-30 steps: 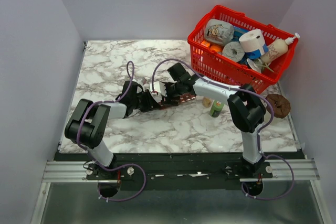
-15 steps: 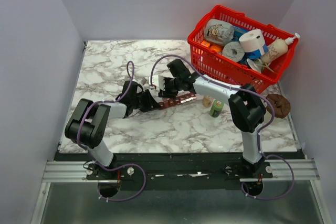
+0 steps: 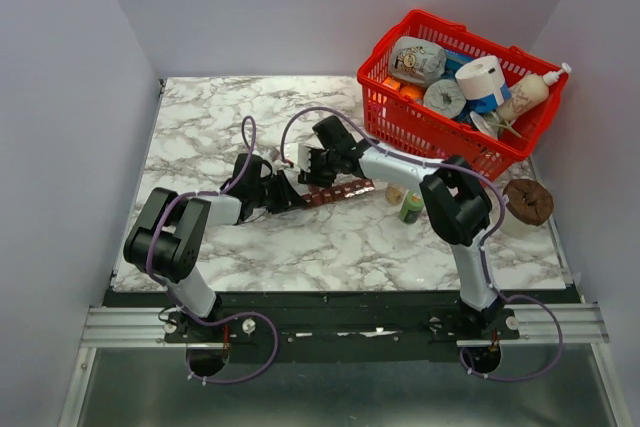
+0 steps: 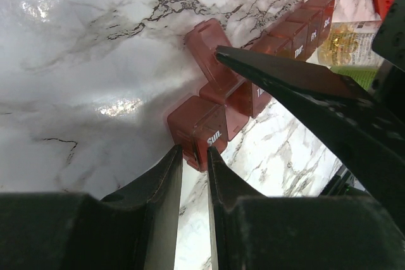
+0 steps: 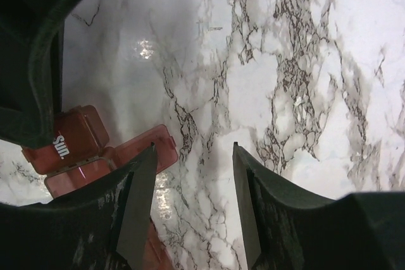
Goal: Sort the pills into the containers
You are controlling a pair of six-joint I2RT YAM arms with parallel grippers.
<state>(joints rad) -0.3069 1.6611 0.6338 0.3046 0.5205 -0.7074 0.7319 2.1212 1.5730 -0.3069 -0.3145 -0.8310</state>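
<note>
Your left gripper (image 4: 195,152) is closed down narrow on the pill organiser (image 4: 205,128), pinching the end corner of the compartment marked "Sun." The strip lies on the marble table (image 3: 200,137) near its middle. It runs from that gripper off to the right and slightly farther away.

The lid (image 4: 207,43) of the second compartment is flipped open. Your right gripper (image 5: 193,148) hangs by that lid with its jaws apart and the lid's free end showing between them. One of its fingers (image 4: 297,83) has its tip by the outer half of the lid; you cannot tell whether it touches. The two grippers sit close together, so room between them is tight.

Left of the strip, on its far side and on its near side, open marble runs out to the table edges. At the strip's right end a small clear bottle (image 3: 396,193) and a green-capped bottle (image 3: 411,209) stand just beside it. The red basket (image 3: 400,119) fills the far right corner. The pills are too small to make out.
</note>
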